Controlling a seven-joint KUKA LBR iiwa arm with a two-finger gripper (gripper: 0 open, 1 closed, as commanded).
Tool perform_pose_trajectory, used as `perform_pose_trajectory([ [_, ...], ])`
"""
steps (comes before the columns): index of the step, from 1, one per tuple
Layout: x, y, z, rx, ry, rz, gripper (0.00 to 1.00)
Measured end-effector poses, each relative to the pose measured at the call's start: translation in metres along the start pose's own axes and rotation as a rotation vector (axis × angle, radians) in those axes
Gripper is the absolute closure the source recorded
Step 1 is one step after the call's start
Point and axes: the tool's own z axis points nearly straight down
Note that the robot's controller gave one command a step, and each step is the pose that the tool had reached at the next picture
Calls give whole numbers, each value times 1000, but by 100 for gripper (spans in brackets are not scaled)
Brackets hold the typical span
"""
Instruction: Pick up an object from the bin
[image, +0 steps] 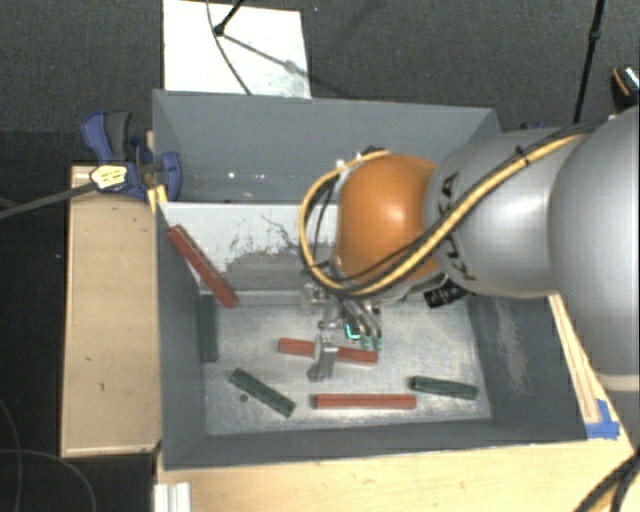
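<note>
Against the left wall of the bin (320, 150) a long red stick (200, 265) is seen leaning, with a dark green stick (207, 328) beside it and a slanted dark green stick (262, 392) nearer the front. On the middle of the floor a short red stick (295, 347) is crossed by the gripper (325, 362), which is held low over its middle; whether it is spread or pressed together cannot be told. Further right, a front red stick (363, 402) and a right-hand dark green stick (443, 387) are seen lying flat.

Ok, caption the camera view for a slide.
Gripper poised over a red-brown stick in the middle of the grey bin.
</note>
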Motion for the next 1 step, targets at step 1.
perform_pose_trajectory([
  [1, -5, -15, 69, 2, -1, -98, 0],
])
